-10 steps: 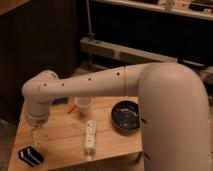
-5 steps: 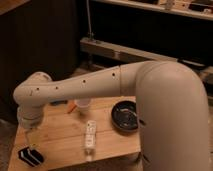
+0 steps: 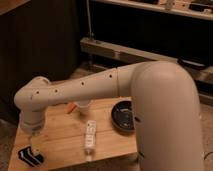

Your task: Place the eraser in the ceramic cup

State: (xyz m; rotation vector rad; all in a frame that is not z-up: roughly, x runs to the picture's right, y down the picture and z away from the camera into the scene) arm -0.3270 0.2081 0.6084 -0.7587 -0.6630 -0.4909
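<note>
Tool (image 3: 36, 144) hangs well above the small black, white-striped rectangular eraser (image 3: 28, 157); whether it is spread or pressed together cannot be told. The eraser rests on the wooden tabletop (image 3: 60, 131). Well apart from the eraser, up and to the right, stands the small round pale ceramic cup (image 3: 82, 105). Farther right of the eraser sits a wide black shallow bowl (image 3: 124, 117).

No legible text or numbers anywhere.

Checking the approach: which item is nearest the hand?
The eraser, the black white-striped block; the hand is still well above it, while the white bar, ceramic cup and black bowl lie farther off.
</note>
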